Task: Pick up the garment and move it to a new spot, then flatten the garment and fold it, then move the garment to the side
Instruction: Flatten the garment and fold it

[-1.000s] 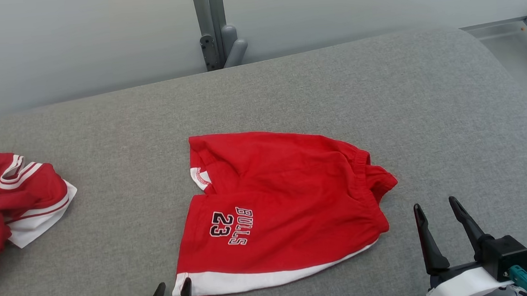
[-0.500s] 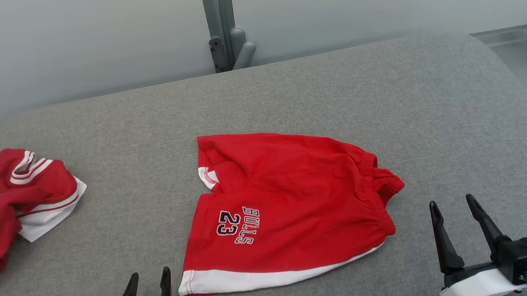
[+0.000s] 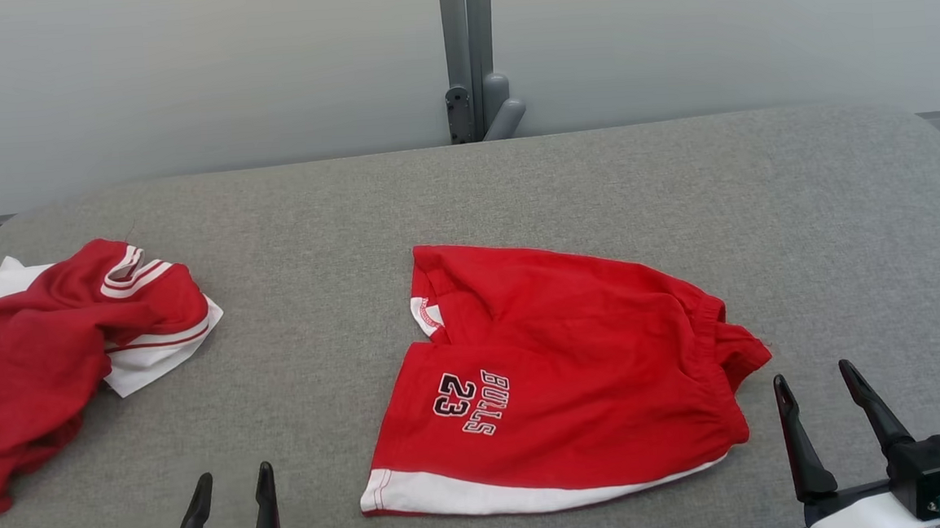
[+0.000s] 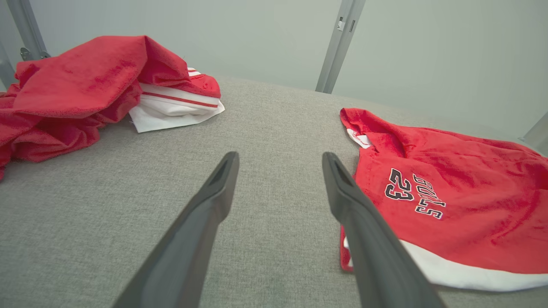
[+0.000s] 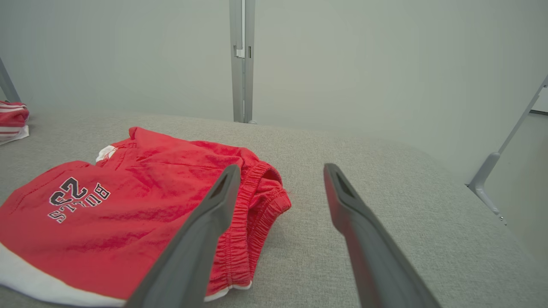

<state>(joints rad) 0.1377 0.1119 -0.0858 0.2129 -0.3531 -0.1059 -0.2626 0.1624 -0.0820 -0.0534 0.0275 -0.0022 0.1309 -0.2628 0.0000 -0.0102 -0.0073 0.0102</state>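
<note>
at the grey padded table's (image 3: 596,183) near edge the left gripper (image 3: 235,472) and right gripper (image 3: 812,372) are hovering empty, fingers spread apart, while the red shorts (image 3: 574,372) are lying mid-table just beyond them and a crumpled red garment (image 3: 51,355) is sitting by the left edge.

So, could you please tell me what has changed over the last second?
The left end effector let go of the white hem corner of the red shorts, opened, and drew back to its left, clear of the cloth. The head camera also turned, shifting the whole view. The shorts, the crumpled red garment and the open right end effector stayed put.
</note>
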